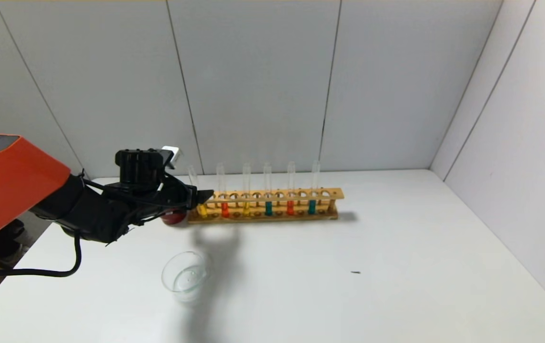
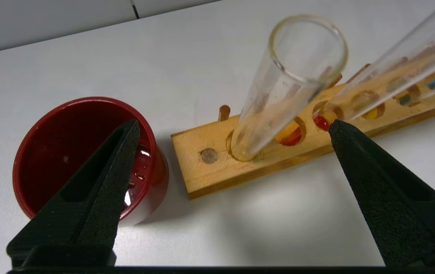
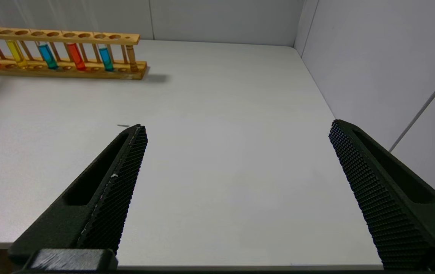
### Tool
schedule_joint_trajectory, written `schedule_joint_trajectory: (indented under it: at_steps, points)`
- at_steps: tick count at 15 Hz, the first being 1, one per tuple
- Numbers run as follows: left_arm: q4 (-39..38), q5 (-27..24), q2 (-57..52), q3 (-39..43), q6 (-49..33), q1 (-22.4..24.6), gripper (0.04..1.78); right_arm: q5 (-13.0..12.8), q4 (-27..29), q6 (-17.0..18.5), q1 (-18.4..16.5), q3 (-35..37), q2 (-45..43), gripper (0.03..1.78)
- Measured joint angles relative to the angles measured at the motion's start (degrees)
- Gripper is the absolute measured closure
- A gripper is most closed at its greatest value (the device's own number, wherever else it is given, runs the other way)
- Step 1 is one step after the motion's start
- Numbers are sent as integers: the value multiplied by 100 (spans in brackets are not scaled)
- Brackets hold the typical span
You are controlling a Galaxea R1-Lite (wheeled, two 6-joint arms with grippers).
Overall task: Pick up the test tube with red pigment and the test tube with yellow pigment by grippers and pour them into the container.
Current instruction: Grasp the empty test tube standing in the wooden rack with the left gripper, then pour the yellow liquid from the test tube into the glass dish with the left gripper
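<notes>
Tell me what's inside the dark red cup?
The dark red round plastic cup seems to hold a shallow pool of clear liquid, glinting at its bottom. The left pincer, open above it, has one black finger covering part of the inside.

Orange shell, black left arm (image 1: 86, 214), looping black cable, white block, textured tapered end effector fingers (image 3: 115, 190)

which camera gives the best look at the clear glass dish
The head view: the container sits whole and unobstructed on the table, nearer than the rack. Neither wrist view shows it; the left wrist view shows only the red cup beside the rack.
</notes>
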Motion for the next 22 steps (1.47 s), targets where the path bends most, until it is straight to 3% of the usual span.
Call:
schedule_joint_trajectory:
  at_steps: [3, 6, 10, 12, 17, 22]
  points:
    - [108, 22, 110, -185, -2, -37, 15, 0, 2, 2, 0, 0, 0, 6]
    - [108, 39, 173, -239, -5, -37, 47, 2, 2, 0, 0, 0, 0, 6]
    - [108, 41, 215, -251, -5, -69, 122, 2, 2, 2, 0, 0, 0, 6]
    - [113, 43, 223, -258, 6, -94, 148, 2, 4, 2, 0, 0, 0, 6]
    - [216, 196, 156, -350, 44, -137, 152, 2, 2, 2, 0, 0, 0, 6]
    - [1147, 384, -380, -962, 55, -155, 152, 2, 2, 0, 0, 0, 0, 6]
